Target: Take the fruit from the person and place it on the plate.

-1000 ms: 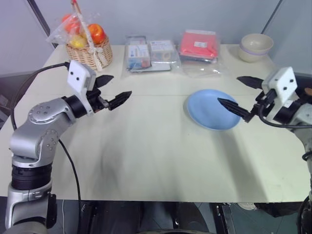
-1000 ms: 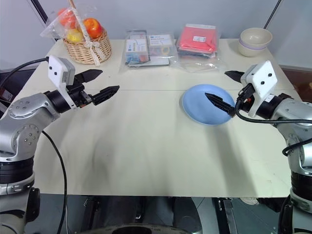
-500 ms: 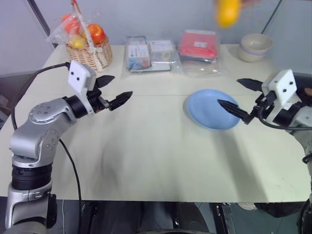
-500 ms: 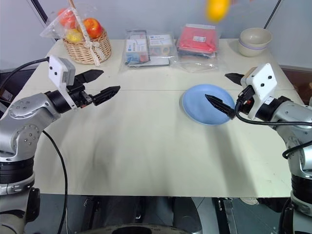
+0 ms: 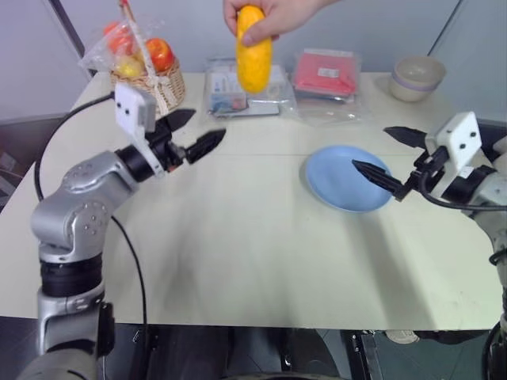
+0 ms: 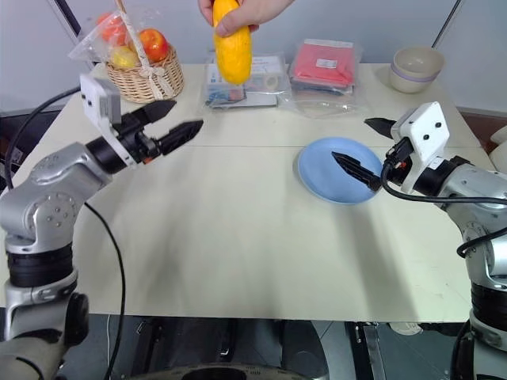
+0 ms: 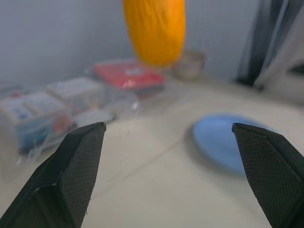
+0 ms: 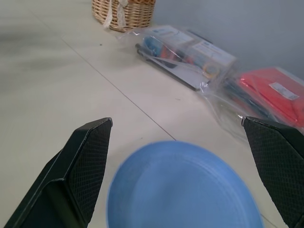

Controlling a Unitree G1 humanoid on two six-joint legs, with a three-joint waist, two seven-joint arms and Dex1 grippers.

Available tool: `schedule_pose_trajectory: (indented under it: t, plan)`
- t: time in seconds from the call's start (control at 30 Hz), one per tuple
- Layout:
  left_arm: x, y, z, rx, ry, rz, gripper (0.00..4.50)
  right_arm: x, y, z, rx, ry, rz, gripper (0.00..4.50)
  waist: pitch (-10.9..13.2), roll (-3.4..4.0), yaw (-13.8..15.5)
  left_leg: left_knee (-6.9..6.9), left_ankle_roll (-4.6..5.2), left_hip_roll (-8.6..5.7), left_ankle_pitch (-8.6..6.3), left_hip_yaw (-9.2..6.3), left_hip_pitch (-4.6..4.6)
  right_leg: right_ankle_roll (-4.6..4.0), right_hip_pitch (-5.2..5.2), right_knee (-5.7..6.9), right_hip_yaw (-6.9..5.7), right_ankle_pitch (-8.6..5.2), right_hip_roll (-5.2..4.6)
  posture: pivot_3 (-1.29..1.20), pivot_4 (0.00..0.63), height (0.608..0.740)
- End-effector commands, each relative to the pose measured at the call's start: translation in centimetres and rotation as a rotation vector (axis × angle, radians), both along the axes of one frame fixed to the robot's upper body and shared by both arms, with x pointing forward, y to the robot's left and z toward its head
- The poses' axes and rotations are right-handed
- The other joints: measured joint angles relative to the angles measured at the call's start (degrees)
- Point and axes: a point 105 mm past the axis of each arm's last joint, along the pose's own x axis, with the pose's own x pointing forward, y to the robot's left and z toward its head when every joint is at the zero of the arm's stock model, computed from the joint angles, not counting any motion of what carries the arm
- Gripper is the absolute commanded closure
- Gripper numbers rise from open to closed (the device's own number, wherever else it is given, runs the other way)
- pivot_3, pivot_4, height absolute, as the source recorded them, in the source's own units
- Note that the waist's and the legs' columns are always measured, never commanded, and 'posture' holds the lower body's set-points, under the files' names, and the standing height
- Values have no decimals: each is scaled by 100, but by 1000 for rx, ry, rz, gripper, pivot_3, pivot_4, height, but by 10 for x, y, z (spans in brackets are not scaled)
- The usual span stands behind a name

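Overhead, the person's hand (image 5: pixel 269 17) dangles the fruit (image 5: pixel 253 49) upright above the table's far side, apart from the left gripper (image 5: pixel 192 133), which gapes wide and empty; the right gripper (image 5: pixel 387 155), equally spread, hovers at the plate (image 5: pixel 337 180). From the left wrist, the fruit (image 7: pixel 155 29) hangs high between the fingers (image 7: pixel 76 166), probably beyond reach; best to rise, centre on its belly, then close gently. From the right wrist, the plate (image 8: pixel 183 187) lies bare.
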Motion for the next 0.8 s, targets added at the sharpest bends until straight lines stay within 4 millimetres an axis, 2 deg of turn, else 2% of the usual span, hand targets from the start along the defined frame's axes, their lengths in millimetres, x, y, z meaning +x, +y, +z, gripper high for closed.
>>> schedule_pose_trajectory:
  t: [0.03, 0.1, 0.2, 0.53, 0.8]
  plan:
    - [3, 0, 31, -86, -74, 23, 51, -3, 6, 13, -4, -60, 23, 0, 0, 0, -2, 0, 0, 0, 0, 0, 0, 0, 0, 0, 0, 0, 0, 0, 150, 740]
    - [9, -3, 42, -141, -83, 23, 51, -3, 7, 14, -3, -64, 25, 0, 0, 0, -2, 0, -1, 0, 1, 0, 0, 0, 0, 0, 0, 0, 1, 0, 150, 740]
    - [18, -9, 48, -172, -83, 23, 51, -3, 7, 15, -2, -70, 24, 0, 0, 0, -14, 0, -3, 0, 2, 1, 0, 0, -1, 0, 0, 0, 1, 0, 150, 740]
    - [45, -32, 43, -122, -107, 44, 51, -7, 6, 16, -3, -85, 0, 0, 1, -1, 4, 0, -25, -3, 14, 1, 0, 3, 1, -3, 0, 2, 1, 0, 150, 740]
    - [58, -50, 37, -78, -137, 16, 51, -9, 5, 16, -7, -91, -16, 0, 2, -3, -1, 0, -25, -4, 14, 2, -1, 5, 1, -7, 0, 3, 1, 0, 150, 740]
